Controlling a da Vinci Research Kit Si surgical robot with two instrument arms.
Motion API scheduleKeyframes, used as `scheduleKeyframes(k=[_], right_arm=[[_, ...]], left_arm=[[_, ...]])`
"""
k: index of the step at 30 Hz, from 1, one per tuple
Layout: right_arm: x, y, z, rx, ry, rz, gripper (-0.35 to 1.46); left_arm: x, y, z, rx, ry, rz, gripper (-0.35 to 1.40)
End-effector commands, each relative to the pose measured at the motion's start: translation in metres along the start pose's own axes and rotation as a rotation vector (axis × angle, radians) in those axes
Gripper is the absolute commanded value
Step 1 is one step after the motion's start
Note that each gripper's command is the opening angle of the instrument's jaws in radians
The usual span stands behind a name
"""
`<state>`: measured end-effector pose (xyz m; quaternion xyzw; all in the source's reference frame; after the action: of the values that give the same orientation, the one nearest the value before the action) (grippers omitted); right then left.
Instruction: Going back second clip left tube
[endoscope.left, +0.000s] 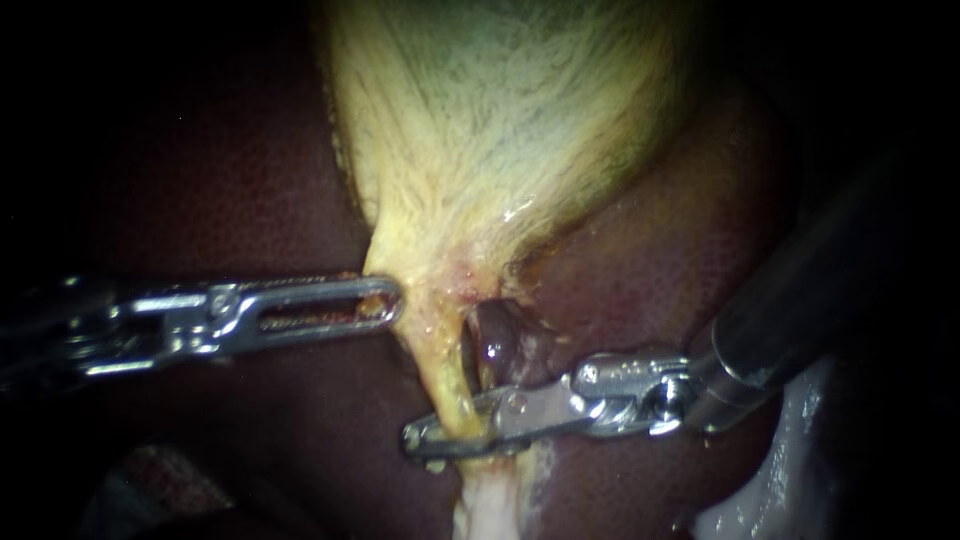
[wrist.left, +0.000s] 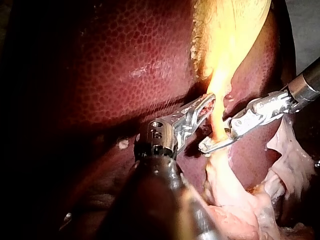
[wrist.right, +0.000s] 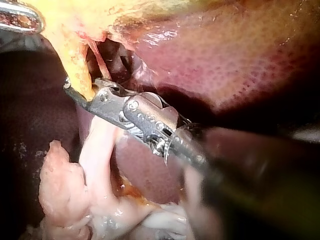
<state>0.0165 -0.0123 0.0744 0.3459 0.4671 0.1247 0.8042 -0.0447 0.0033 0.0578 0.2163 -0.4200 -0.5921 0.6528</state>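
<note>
Endoscope view: the pale yellow, fibrous-streaked gallbladder (endoscope.left: 500, 130) hung down over the dark red, finely mottled liver (endoscope.left: 660, 260) and narrowed to a neck near mid-frame. The left instrument (endoscope.left: 385, 302) – a slim metal shaft ending in slotted silver jaws – came in level from the left. Its jaws were clenched on the yellow edge of the gallbladder's neck, and reddish tissue showed through the slot. Below the neck ran the left tube (endoscope.left: 450, 385), a thin yellowish strand beside a dark hollow in the tissue. The right instrument (endoscope.left: 440, 435), a dark shaft with a bright hinged metal tip, reached in from the right, and its narrow jaws lay crosswise on the left tube, one on each side, closed against it. A clip could not be told apart from the jaws' metal. The right wrist view showed the tube passing between those jaws, then widening beneath them into pale pink, lumpy tissue (wrist.right: 60, 190). The two instruments stood apart – left at the neck, right lower on the tube.
</note>
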Motion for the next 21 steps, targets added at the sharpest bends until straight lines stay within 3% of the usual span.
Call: scheduleKeyframes(k=[1, 11, 13, 16, 21], right_arm=[[0.0000, 0.0000, 0.0000, 0.000, 0.000, 0.000, -0.35], [0.0000, 0.0000, 0.0001, 0.001, 0.000, 0.000, -0.35], [0.0001, -0.0001, 0.0002, 0.001, 0.003, 0.000, 0.00], [0.0004, -0.0001, 0.0006, 0.005, 0.028, -0.026, 0.36], [0.0008, 0.0001, 0.0011, 0.009, 0.063, -0.101, 0.53]], left_arm=[[0.0000, 0.0000, 0.0000, 0.000, 0.000, 0.000, -0.35], [0.0000, 0.0000, -0.0001, 0.000, 0.000, 0.000, -0.35], [0.0000, 0.0000, -0.0001, 0.000, 0.000, 0.000, -0.35], [0.0000, 0.0000, -0.0001, 0.001, 0.000, 0.000, -0.35], [0.0000, 0.0000, -0.0001, 0.001, 0.000, 0.000, -0.35]])
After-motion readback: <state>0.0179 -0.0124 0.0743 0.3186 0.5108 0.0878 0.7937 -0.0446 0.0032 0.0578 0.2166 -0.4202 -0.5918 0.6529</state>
